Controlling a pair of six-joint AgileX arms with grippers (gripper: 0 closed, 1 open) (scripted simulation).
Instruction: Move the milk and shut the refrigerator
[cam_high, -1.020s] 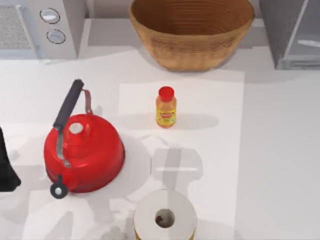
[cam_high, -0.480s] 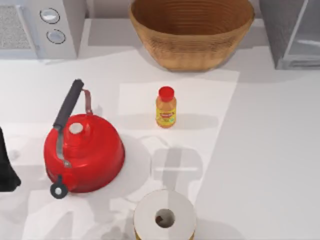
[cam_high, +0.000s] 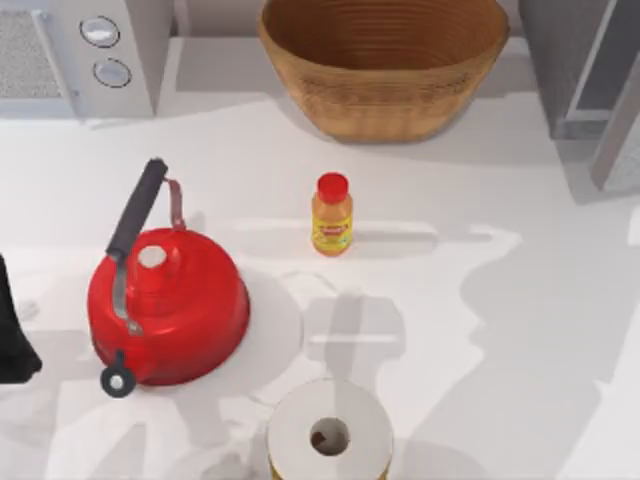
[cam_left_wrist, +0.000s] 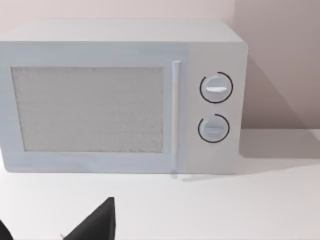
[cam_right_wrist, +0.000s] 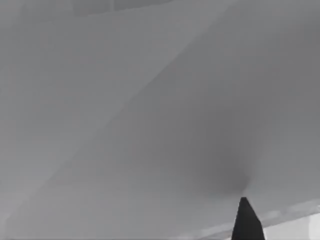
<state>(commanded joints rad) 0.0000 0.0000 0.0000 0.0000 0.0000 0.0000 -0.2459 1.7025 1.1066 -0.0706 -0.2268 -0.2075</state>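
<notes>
Table (cam_high: 520, 400): white, carrying a red kettle (cam_high: 168, 305), orange bottle (cam_high: 332, 214), wicker basket (cam_high: 385, 62).
Refrigerator (cam_high: 560, 60): far right corner, door (cam_high: 618, 120) swung out.
Left arm (cam_high: 12, 330): parked at left edge.
Right gripper (cam_right_wrist: 247, 220): against a grey panel; grip state can't be told.

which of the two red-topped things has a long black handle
The kettle, at the table's left. Its black handle rises from its red body, while the juice bottle near the middle has only a red cap and no handle.
</notes>
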